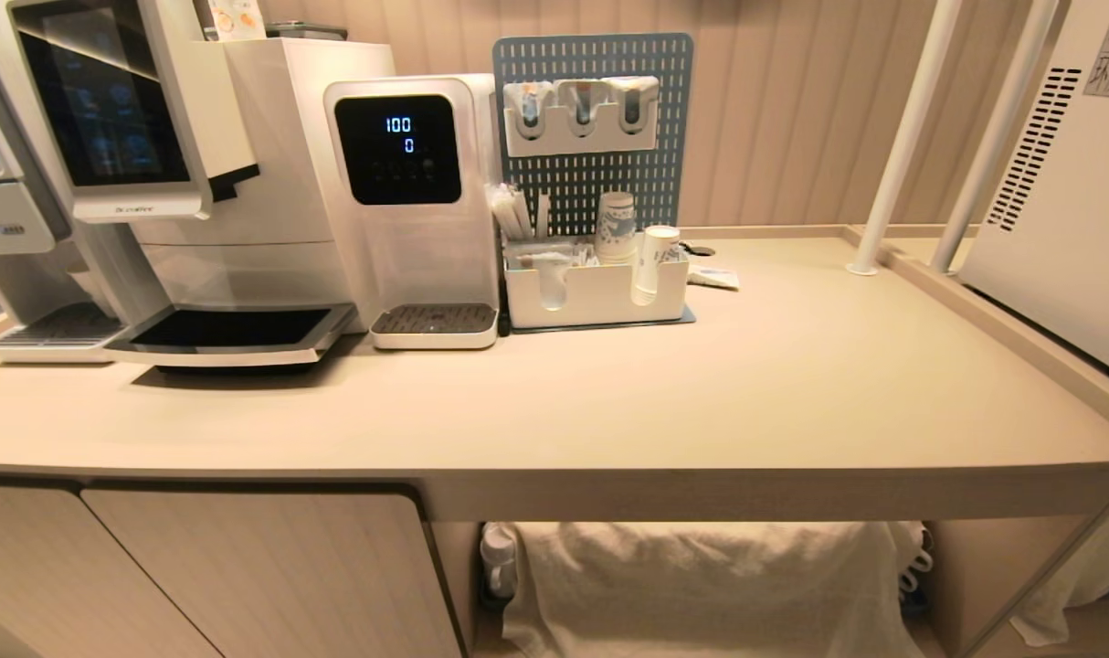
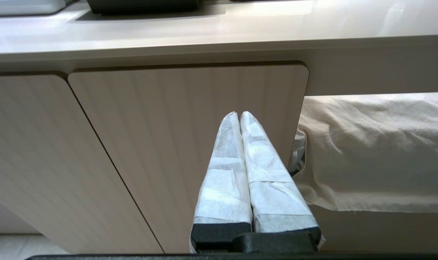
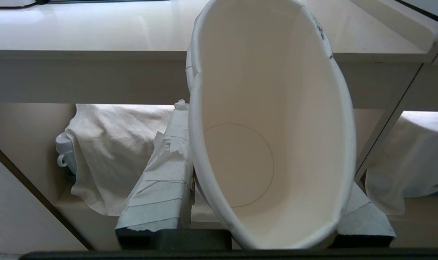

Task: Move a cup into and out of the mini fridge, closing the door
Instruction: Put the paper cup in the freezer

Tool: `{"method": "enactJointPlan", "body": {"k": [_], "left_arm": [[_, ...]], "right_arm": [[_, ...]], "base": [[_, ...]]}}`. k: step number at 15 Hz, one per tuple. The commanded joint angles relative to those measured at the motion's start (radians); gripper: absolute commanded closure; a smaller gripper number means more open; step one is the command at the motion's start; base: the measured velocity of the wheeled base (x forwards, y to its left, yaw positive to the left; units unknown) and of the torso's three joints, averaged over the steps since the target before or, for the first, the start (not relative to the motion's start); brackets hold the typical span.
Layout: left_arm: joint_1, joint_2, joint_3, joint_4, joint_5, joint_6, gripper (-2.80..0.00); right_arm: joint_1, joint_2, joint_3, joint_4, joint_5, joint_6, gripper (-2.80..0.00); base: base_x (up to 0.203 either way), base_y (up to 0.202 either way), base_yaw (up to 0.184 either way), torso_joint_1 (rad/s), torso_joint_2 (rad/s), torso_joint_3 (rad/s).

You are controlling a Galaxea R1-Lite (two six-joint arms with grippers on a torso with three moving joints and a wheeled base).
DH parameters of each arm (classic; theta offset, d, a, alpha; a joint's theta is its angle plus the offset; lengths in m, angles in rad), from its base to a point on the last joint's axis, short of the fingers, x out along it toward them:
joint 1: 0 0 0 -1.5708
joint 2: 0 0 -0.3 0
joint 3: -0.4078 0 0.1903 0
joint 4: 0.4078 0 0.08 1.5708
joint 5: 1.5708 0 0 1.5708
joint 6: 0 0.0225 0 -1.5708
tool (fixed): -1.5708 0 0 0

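In the right wrist view my right gripper is shut on the cup, a white paper cup squeezed oval. Its open mouth faces the camera and its outer print is hidden. One taped finger presses the cup's side; the other shows only at its base. The cup hangs in front of the counter's edge, below the top. The mini fridge, a white box with vent slots, stands at the counter's right end; its door is out of view. My left gripper is shut and empty, facing a cabinet door. Neither arm shows in the head view.
On the counter stand a coffee machine, a water dispenser and a white organizer with stacked paper cups. Two white poles rise beside the fridge. A pale cloth hangs in the open bay under the counter.
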Motion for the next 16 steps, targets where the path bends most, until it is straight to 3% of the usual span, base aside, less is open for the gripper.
{"method": "enactJointPlan", "body": {"k": [1, 4, 16], "left_arm": [[0.0, 0.003, 0.0, 0.005, -0.006, 0.027, 0.0], [0.0, 0.002, 0.002, 0.005, -0.006, 0.029, 0.0], [0.0, 0.002, 0.002, -0.001, 0.002, -0.012, 0.0]], "right_arm": [[0.0, 0.002, 0.0, 0.0, 0.002, -0.001, 0.0], [0.0, 0.002, 0.0, 0.0, 0.0, -0.002, 0.0], [0.0, 0.002, 0.0, -0.003, 0.002, -0.001, 0.0]], "base": [[0.0, 0.0, 0.0, 0.0, 0.0, 0.0], [0.0, -0.078, 0.003, 0.003, 0.0, 0.002], [0.0, -0.194, 0.0, 0.004, 0.0, 0.003]]}}
